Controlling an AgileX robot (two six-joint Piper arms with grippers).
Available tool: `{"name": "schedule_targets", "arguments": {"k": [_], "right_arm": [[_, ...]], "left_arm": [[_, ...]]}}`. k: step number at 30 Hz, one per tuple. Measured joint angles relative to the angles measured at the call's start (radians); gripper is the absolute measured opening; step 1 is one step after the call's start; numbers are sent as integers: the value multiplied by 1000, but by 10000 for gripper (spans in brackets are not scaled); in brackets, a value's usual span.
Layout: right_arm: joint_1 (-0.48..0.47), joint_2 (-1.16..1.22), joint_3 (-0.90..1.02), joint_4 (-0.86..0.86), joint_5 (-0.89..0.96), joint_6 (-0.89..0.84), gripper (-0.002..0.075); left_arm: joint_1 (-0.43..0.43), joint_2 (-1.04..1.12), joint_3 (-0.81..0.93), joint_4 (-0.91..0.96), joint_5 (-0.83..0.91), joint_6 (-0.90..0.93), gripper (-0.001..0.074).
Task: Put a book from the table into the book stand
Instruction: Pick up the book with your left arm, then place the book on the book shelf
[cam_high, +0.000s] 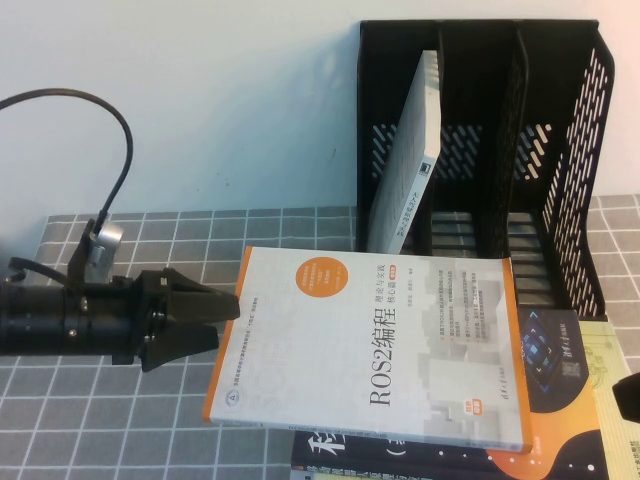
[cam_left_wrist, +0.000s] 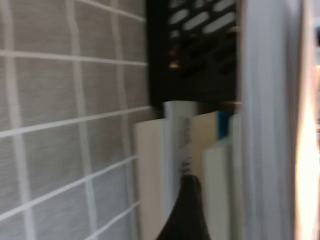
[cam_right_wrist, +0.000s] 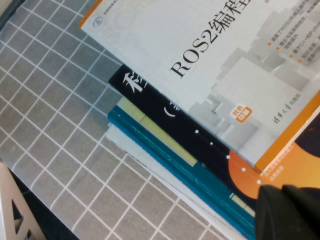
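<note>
Your left claw (cam_high: 215, 318) grips the left edge of the white, orange-trimmed ROS2 book (cam_high: 370, 345) atop the stack (cam_right_wrist: 165, 150). The book stand (cam_high: 560, 200) has free slots at right. Your right claw (cam_high: 628, 398) sits at the right edge; its opening is unclear.

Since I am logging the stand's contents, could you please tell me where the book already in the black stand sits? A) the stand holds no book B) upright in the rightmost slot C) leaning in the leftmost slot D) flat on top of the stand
C: the white book leans tilted in the leftmost slot of the black stand; the other slots show no book.
</note>
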Motion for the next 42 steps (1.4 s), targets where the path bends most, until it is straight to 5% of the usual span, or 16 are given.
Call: {"name": "schedule_targets", "arguments": {"k": [12,14,17,19,42], "right_arm": [[0,0,0,0,-14,0,-3],[0,0,0,0,-10,0,-3],[0,0,0,0,-7,0,-3],[0,0,0,0,-7,0,-3],[0,0,0,0,-59,0,-3]], "left_arm": [[-135,32,-48,-3,11,7,541],[-148,35,-63,8,7,-15,465],[-149,37,-96,55,22,-32,190],[-150,33,-129,71,43,-60,108],[-154,-370,-1061,341,125,-608,105]]}}
